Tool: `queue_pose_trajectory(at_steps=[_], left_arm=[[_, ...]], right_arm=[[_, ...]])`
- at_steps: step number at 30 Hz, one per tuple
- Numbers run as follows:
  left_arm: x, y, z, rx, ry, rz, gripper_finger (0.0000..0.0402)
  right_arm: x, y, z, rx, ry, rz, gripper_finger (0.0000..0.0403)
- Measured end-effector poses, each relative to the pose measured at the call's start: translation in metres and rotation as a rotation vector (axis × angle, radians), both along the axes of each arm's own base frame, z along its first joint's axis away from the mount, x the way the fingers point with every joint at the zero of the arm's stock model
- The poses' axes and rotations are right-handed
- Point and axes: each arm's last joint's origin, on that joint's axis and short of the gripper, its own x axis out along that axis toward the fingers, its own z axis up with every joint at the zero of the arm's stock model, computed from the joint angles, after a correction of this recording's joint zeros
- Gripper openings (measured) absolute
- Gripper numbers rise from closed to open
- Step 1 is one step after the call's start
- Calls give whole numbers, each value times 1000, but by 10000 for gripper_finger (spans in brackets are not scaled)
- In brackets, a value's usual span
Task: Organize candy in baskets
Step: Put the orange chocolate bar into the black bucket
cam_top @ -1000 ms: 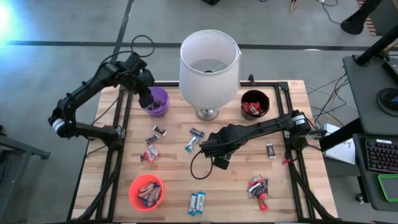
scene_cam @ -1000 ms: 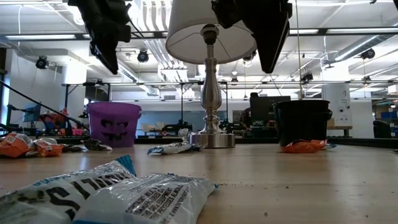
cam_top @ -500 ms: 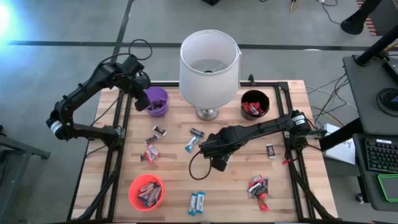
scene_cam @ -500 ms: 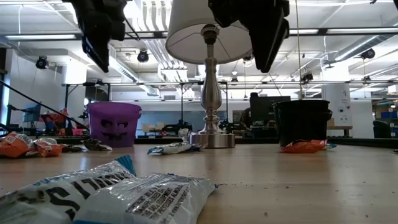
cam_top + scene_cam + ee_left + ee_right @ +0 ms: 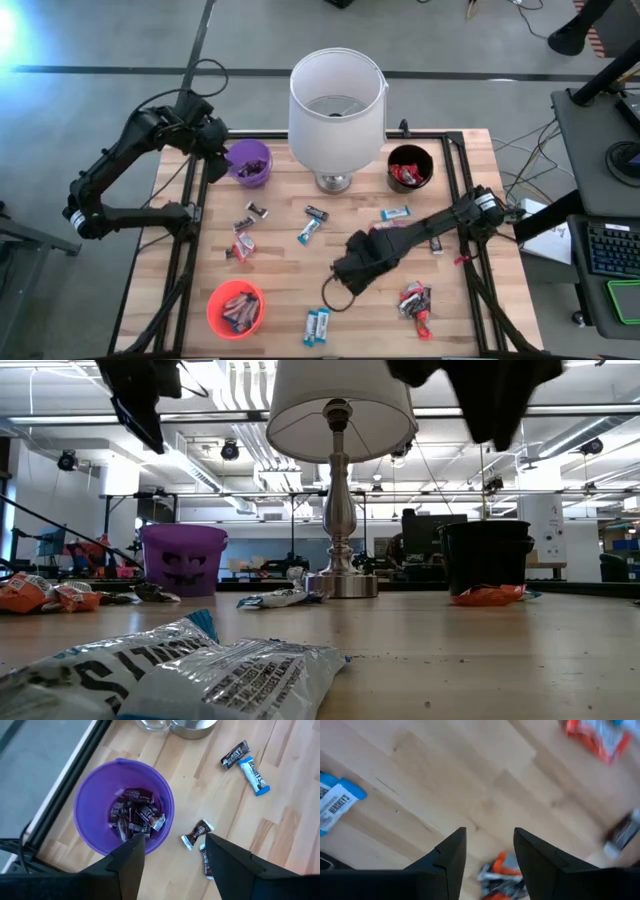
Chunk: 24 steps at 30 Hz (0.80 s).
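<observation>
The purple basket (image 5: 122, 805) (image 5: 248, 162) stands on the table's far left and holds dark-wrapped candy (image 5: 136, 812). My left gripper (image 5: 172, 852) (image 5: 208, 140) hangs open and empty above the table's left edge beside it. The black basket (image 5: 410, 167) at the far right holds red candy. The orange basket (image 5: 236, 308) is at the near left. My right gripper (image 5: 489, 851) (image 5: 352, 275) hangs open over the table's middle, pointing down, well above the wood. A red candy (image 5: 499, 870) lies on the table below it. Loose blue (image 5: 309, 231), dark (image 5: 257, 210) and red (image 5: 241, 245) candy is scattered on the wood.
A white lampshade on a metal base (image 5: 338, 100) stands at the far middle, between the purple and black baskets. More candy lies nearby: a blue bar (image 5: 395, 213), a red pile (image 5: 415, 300), two blue bars (image 5: 317, 325) and a dark bar (image 5: 435, 242). A black frame rail (image 5: 195, 230) runs along the left side.
My left gripper has drawn back from over the purple basket toward the table's left edge and risen a little. My right gripper has swung toward the table's near edge and rolled about its pointing line. A blue bar that its arm covered now shows.
</observation>
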Motion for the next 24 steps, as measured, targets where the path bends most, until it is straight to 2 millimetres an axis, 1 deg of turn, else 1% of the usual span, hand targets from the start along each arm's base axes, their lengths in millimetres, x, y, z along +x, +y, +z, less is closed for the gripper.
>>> queue_pose_trajectory(at_steps=[7,12,15,18,21,24], left_arm=[[-4,-4,3,42,-4,-45,190],[-4,-5,4,67,4,-87,190],[-4,-5,4,72,1,-90,190],[-6,-6,5,77,-3,-90,190],[-8,-8,6,86,-10,-90,190],[-10,-11,8,97,-20,-90,190]], right_arm=[[-18,36,-3,-16,23,-284,190],[-37,69,-3,-4,40,-420,205],[-51,86,-6,-13,51,-466,206],[-63,101,-12,-35,65,-492,206],[-73,111,-21,-51,73,-509,206],[-82,116,-30,-78,89,-493,206]])
